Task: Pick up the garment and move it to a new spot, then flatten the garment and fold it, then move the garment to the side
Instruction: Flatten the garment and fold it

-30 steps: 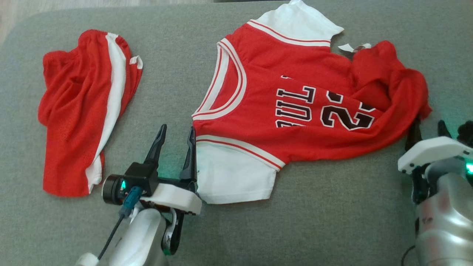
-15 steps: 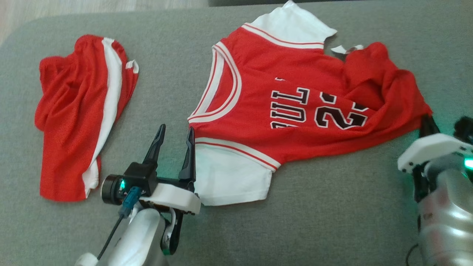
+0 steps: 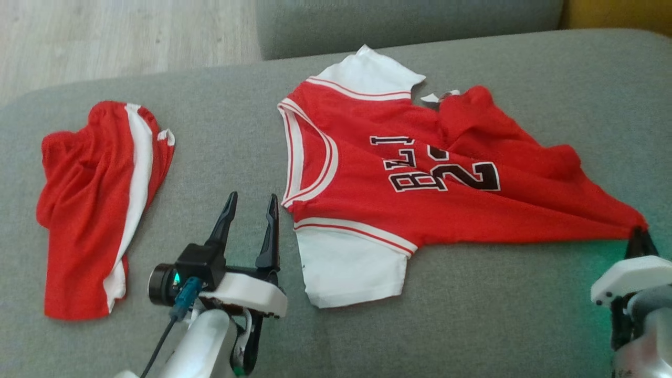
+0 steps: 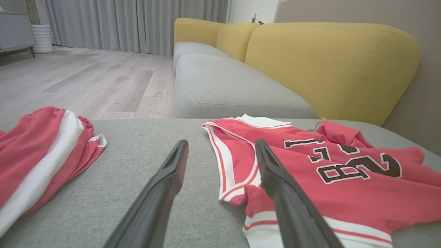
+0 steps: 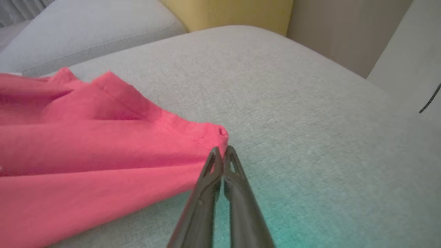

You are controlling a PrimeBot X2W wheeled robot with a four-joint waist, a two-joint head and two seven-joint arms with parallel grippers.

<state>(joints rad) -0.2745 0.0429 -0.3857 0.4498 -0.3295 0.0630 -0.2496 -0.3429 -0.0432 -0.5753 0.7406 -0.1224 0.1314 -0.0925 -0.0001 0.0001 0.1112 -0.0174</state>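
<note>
Right gripper (image 5: 222,148) is pinched tight on the red hem corner of the jersey (image 3: 420,205), its two dark fingers pressed together with the cloth caught at their tips, at the lower right of the head view. On the other side, the left gripper (image 3: 252,202) has its fingers well parted with nothing between them. It sits low by the jersey's neck and near white sleeve. In the left wrist view one finger overlaps the jersey's shoulder, though I cannot tell whether it touches the cloth.

Everything lies on a grey sofa cushion (image 3: 472,315). Beyond it are another grey seat with a yellow backrest (image 4: 327,62) and a pale wooden floor (image 3: 105,37).

The jersey is spread front up across the middle and right of the cushion, neck toward the left gripper. Its hem is drawn out to a taut point where the right gripper holds it. Folds bunch along its far edge, and black-and-white lettering crosses its chest.

Red shorts (image 3: 89,210) with a white stripe lie crumpled at the left of the cushion, well apart from the jersey.

A small white scrap, probably a label (image 3: 431,97), sits at the jersey's far edge beside the far sleeve.
</note>
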